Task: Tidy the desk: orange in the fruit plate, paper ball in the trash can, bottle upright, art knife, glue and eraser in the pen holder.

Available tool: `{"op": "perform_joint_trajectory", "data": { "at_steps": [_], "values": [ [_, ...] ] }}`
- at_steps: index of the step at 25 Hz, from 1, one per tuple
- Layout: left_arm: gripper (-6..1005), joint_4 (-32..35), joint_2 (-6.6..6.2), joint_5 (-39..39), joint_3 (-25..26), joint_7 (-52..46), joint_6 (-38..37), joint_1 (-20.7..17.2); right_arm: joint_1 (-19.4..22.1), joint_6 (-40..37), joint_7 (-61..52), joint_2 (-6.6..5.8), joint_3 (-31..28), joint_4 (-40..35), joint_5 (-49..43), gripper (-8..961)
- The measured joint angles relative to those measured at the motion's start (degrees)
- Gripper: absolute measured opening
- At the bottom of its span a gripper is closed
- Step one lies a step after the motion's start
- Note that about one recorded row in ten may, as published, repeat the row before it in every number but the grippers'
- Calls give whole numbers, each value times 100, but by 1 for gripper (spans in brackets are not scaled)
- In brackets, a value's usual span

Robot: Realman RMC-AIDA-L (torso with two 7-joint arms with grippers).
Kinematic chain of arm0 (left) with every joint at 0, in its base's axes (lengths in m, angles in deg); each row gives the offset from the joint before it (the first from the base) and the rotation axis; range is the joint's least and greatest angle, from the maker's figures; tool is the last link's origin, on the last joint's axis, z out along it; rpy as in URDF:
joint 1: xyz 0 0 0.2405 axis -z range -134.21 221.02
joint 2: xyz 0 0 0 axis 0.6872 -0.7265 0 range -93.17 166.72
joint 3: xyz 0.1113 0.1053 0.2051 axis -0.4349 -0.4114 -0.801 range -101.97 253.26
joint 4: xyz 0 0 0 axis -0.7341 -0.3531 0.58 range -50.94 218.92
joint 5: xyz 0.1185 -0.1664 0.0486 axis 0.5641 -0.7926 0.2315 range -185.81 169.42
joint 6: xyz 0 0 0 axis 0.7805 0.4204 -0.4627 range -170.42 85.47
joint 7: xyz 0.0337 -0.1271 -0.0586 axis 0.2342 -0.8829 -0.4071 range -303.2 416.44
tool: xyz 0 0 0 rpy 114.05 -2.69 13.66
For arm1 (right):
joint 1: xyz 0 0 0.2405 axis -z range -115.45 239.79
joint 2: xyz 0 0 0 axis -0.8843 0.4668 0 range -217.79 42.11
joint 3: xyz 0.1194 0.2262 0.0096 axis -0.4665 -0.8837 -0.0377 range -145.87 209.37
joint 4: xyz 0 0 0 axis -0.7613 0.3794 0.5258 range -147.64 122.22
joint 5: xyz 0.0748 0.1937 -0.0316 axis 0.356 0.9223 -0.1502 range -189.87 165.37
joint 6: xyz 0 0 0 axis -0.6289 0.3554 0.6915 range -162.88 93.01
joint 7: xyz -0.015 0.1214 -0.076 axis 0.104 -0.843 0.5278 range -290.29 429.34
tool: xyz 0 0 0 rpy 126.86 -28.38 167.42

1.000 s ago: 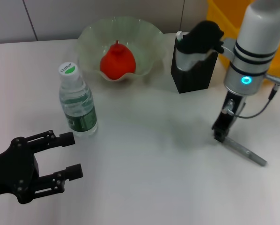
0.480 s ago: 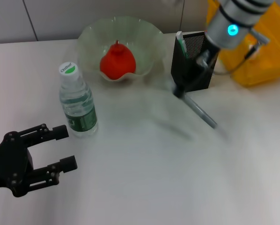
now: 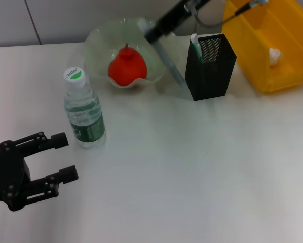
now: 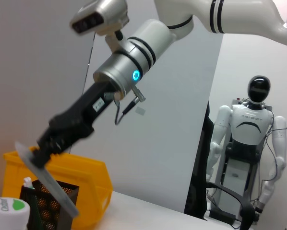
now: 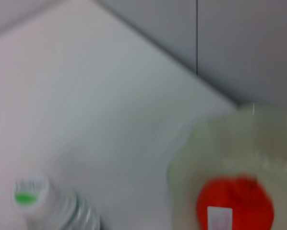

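My right gripper (image 3: pixel 155 35) hangs above the table between the fruit plate (image 3: pixel 98 40) and the pen holder (image 3: pixel 212 71). It is shut on the grey art knife (image 3: pixel 169 63), which slants down toward the holder's left side. The left wrist view shows the same art knife (image 4: pixel 50 181) in the right gripper (image 4: pixel 41 149), over the pen holder (image 4: pixel 54 207). The orange (image 3: pixel 126 66) lies in the plate. The bottle (image 3: pixel 84 110) stands upright. The paper ball (image 3: pixel 275 54) sits in the yellow trash can (image 3: pixel 288 76). A white and green glue stick (image 3: pixel 194 42) stands in the holder. The eraser is out of view. My left gripper (image 3: pixel 61 158) is open at the near left.
The trash can stands close to the pen holder's right side. The bottle is a short way beyond my left gripper. A white humanoid robot (image 4: pixel 246 143) stands far off in the room behind.
The right arm lifted the art knife off the table at the right and swung it up and left, past the pen holder to the plate's edge. My left gripper drew back a little.
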Motion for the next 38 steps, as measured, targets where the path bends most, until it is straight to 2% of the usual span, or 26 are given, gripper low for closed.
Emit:
{"op": "perform_joint_trajectory", "data": {
  "at_steps": [6, 11, 12, 13, 18, 22, 38],
  "values": [
    [729, 0, 11, 2, 104, 0, -13, -65, 299, -231, 395, 12, 0, 557, 1118, 140],
    [729, 0, 24, -3, 127, -2, -5, -85, 793, -744, 811, 3, 0, 1080, 1900, 139],
    [729, 0, 26, -3, 132, -5, -1, -87, 994, -864, 974, 3, -1, 1248, 2078, 139],
    [729, 0, 33, -4, 140, -10, 9, -86, 994, -864, 974, 3, -1, 1248, 2078, 139],
    [729, 0, 82, -4, 209, -10, 34, -76, 1565, -897, 1535, -10, -1, 1383, 2638, 140],
    [729, -34, 107, -5, 367, -6, 30, -84, 1853, -823, 2007, -17, -1, 1389, 3070, 140],
    [729, -299, 114, -2, 557, 153, 53, -91, 2176, -58, 2758, -11, 0, 966, 3207, 136]
  ]
}}
